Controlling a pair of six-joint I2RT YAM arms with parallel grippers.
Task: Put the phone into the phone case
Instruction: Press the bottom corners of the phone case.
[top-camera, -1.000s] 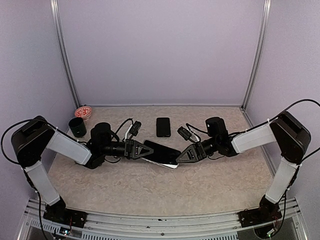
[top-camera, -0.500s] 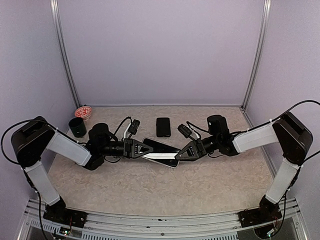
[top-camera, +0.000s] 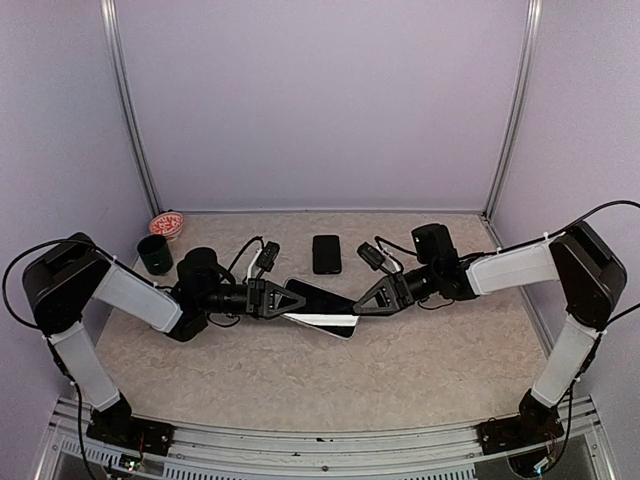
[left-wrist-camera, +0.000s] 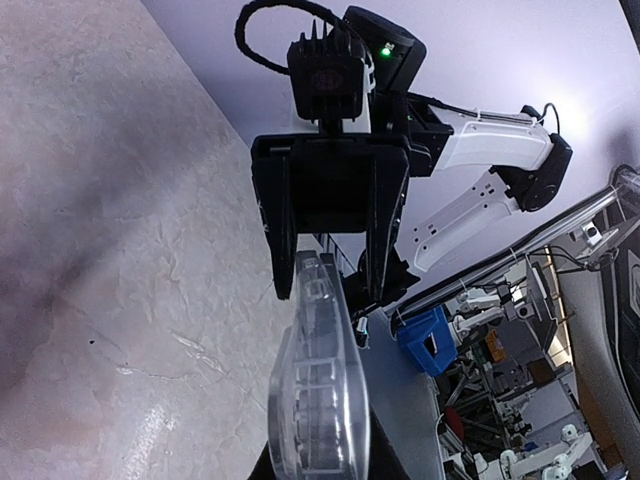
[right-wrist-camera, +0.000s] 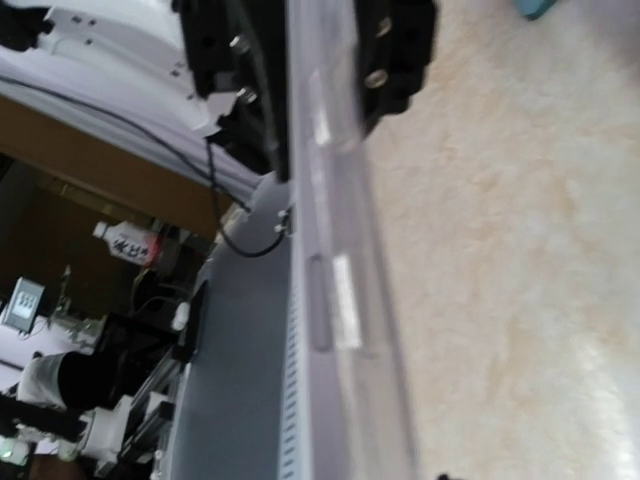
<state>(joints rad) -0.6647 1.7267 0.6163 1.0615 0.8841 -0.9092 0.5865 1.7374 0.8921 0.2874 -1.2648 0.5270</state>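
Phone case (left-wrist-camera: 318, 400), of clear plastic, lies slightly tilted over the middle of the tabletop (top-camera: 300, 390), between the two arms. Whether its lower edge touches the surface cannot be told. In the overhead view a dark phone (top-camera: 318, 301) sits in its upper face, with the pale rim of the case showing along the near edge. Whether the phone is fully seated cannot be told.

Left end effector (top-camera: 292, 300): jaws closed on the left end of the case.

Right end effector (top-camera: 362, 302): jaws parted, standing astride the right end of the case. The left wrist view shows one finger (left-wrist-camera: 284, 240) close against one face and the other finger apart from the opposite face.

Right wrist view: the case is seen edge-on with its side-button cut-outs visible, running up to the black fingers of the left end effector.

Behind the case, well apart, a smaller black device (top-camera: 326, 254) lies flat on the tabletop. Near the rear left corner stand a dark cup (top-camera: 155, 254) and, just beyond it, a red-and-white round object (top-camera: 166, 224).
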